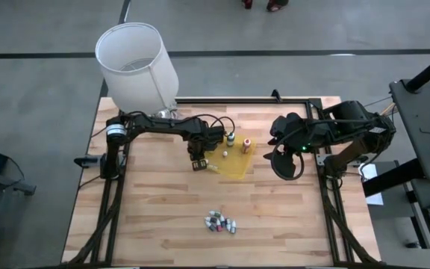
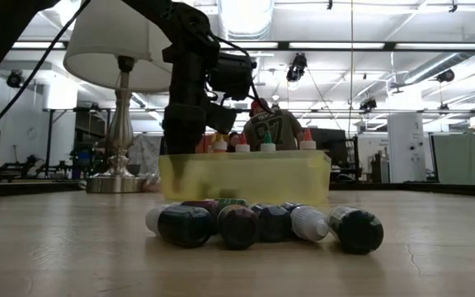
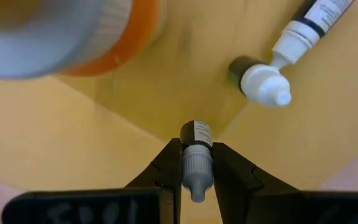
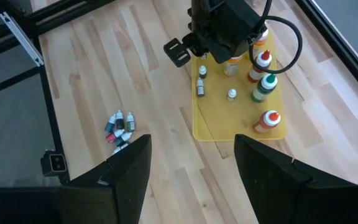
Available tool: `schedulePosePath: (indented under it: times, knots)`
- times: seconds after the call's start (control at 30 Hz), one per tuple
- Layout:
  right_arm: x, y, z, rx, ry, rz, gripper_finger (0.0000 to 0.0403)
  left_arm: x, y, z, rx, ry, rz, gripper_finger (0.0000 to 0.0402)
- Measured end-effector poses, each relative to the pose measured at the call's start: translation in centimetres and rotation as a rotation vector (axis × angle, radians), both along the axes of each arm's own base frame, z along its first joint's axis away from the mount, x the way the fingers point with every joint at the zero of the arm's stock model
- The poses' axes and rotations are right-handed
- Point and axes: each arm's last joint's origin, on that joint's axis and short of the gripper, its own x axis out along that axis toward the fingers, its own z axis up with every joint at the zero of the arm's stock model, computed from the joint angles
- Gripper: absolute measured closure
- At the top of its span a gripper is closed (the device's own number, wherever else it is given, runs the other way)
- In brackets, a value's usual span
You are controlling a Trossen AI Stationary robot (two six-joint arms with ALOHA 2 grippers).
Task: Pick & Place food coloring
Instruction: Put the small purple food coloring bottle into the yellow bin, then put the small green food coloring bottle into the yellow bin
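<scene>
Left wrist view: left claw [image 3: 196, 177] clamped on tiny grey-capped, seemingly dark vial [image 3: 196, 155], over yellow tray [image 3: 166, 99].

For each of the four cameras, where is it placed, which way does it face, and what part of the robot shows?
High: overhead, facing down; both arms, yellow tray.
Low: table height, facing level; vial pile in front, one arm behind.
Left wrist: over the tray; left gripper shut on a small vial.
Right wrist: raised, looking down; right gripper open.
Shared: tray, except left wrist also pile.

Table [image 1: 163, 209] pale matt wood planks; tray [image 4: 229, 127] translucent yellow plastic; lamp base [image 2: 120, 115] shiny metal.
</scene>
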Motion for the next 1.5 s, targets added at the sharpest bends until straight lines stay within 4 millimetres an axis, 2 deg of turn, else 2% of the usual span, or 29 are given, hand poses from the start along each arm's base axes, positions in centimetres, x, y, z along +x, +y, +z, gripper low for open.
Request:
schedulePosePath:
  times: [0.3, 0.63, 0.97, 1.3, 1.5]
  knots:
    - [0.0, 0.0, 0.0, 0.0, 0.0, 0.0, 0.0181, 0.1, 0.0, 0.0, 0.002, -0.007, -0.009, 0.0353]
    - [0.0, 0.0, 0.0, 0.0, 0.0, 0.0, 0.0181, 0.2, 0.0, 0.0, 0.005, -0.017, -0.009, 0.03]
    - [0.0, 0.0, 0.0, 0.0, 0.0, 0.0, 0.0181, 0.2, 0.0, 0.3, 0.004, -0.016, -0.015, 0.0296]
    - [0.0, 0.0, 0.0, 0.001, 0.0, 0.0, 0.0181, 0.8, 0.2, 4.1, 0.006, -0.019, -0.015, 0.0296]
    - [0.0, 0.0, 0.0, 0.0, 0.0, 0.001, 0.0181, 0.5, -1.6, 7.8, 0.013, -0.062, -0.051, 0.0296]
